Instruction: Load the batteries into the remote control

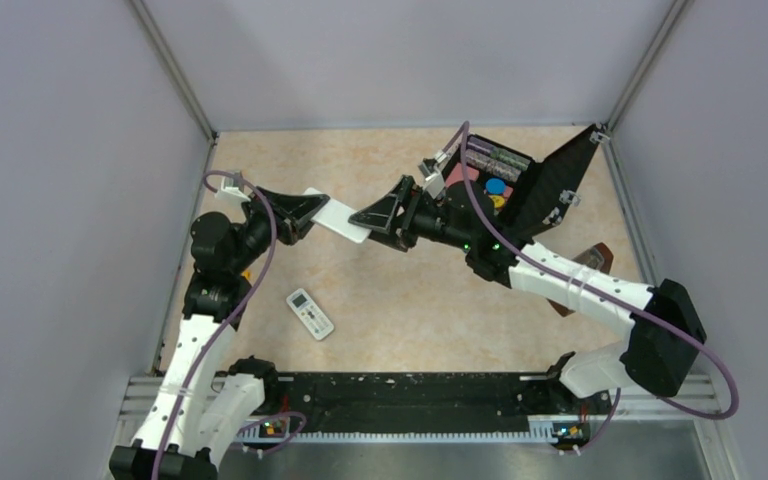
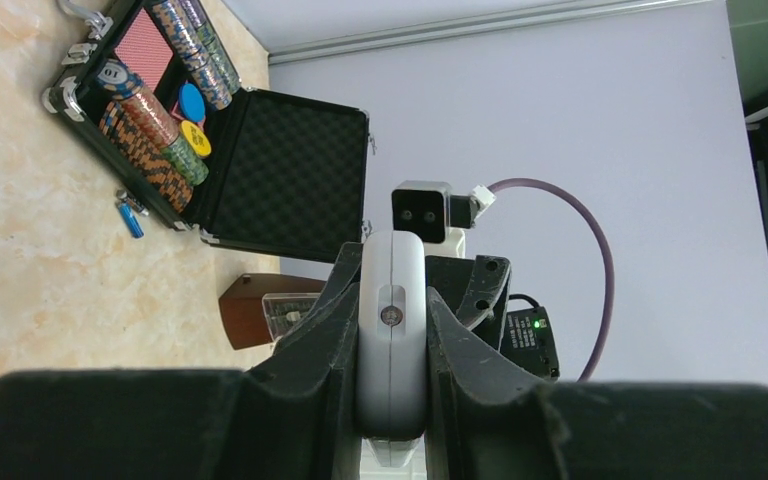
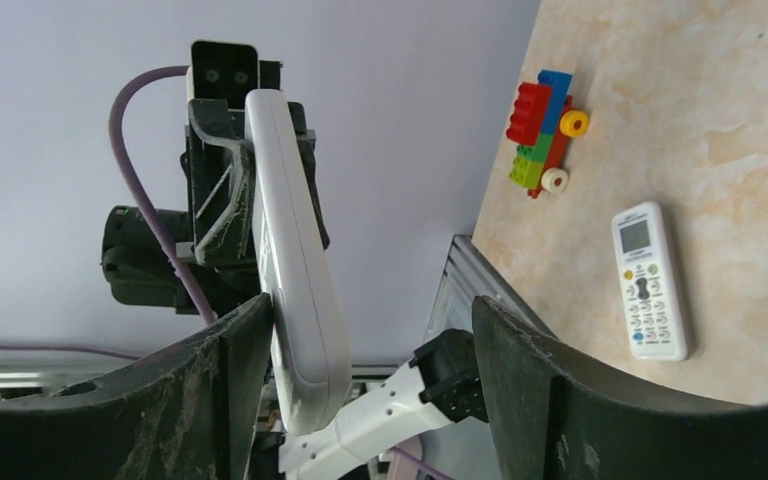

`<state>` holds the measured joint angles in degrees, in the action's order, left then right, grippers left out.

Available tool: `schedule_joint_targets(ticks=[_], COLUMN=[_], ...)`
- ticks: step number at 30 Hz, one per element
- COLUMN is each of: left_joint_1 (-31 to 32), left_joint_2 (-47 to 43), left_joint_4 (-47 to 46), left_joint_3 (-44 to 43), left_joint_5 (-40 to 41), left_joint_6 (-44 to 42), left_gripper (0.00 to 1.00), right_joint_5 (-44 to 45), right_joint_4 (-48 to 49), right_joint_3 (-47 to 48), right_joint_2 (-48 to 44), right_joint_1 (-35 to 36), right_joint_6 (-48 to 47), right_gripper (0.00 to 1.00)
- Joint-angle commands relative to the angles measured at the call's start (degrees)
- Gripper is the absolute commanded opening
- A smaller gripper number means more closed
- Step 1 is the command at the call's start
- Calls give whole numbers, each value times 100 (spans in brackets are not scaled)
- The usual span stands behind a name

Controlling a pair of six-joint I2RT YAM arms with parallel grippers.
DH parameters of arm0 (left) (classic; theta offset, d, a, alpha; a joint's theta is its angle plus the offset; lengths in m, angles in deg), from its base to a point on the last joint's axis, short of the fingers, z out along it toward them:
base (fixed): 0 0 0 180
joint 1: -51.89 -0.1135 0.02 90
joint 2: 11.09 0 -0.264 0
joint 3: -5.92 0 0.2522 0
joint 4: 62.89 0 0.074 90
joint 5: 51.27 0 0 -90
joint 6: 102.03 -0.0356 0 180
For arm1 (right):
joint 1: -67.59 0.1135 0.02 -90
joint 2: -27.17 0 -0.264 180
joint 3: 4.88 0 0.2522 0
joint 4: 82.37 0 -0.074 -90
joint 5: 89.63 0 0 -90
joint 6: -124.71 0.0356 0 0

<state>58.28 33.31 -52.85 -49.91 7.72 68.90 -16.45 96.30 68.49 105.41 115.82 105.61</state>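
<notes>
Because both claws cover its ends, only the plain white middle of the remote control shows from above; its button face is out of sight. It hangs over the table at upper centre, long axis running left to right and dipping slightly rightward. The left claw clenches one end. The right claw stands released around the other. The batteries lie small and blurred beside the case.

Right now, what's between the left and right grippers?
The remote control bridges them: left gripper clamps one end, the other end sits inside the right gripper's open fingers. Clear in the top view.
</notes>
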Motion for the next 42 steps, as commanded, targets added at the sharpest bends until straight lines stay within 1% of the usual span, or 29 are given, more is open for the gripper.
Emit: schedule_joint_targets(ticks=[1, 7, 12, 15, 18, 21, 23, 27, 31, 37, 42], left_joint_1=[-7, -7, -7, -7, -7, -7, -7, -13, -24, -24, -24], left_joint_2=[-1, 23, 9, 8, 7, -8, -4, -23, -2, 233, 355], left_joint_4=[-617, -720, -999, -1187, -1356, -1479, -1512, -1461, -1032, -363, 0], left_joint_3=[14, 55, 138, 213, 300, 371, 386, 378, 195, -281, -628], left_joint_5=[-111, -56, 118, 232, 372, 507, 549, 640, 655, 439, 474], left_joint_6=[178, 379, 750, 943, 1078, 1162, 1186, 1116, 812, 328, -140], left_gripper=[0, 0, 0, 0, 0, 0, 0, 0, 0, 0, 0], right_joint_5=[-121, -109, -123, -120, -157, -166, -141, -184, -340, -806, -833], right_joint_4=[456, 522, 630, 608, 599, 510, 493, 554, 490, 434, 510], right_joint_3=[355, 34, -340, -499, -602, -646, -686, -690, -650, -613, -752], right_joint_2=[108, 63, -54, -118, -170, -227, -279, -304, -355, -433, -554], right_joint_1=[143, 158, 175, 174, 170, 178, 176, 180, 165, 148, 145], right_joint_6=[247, 444, 582, 576, 542, 478, 447, 321, 54, -420, -527], right_gripper=[69, 65, 55, 44, 30, 21, 12, 1, 0, 0, 0])
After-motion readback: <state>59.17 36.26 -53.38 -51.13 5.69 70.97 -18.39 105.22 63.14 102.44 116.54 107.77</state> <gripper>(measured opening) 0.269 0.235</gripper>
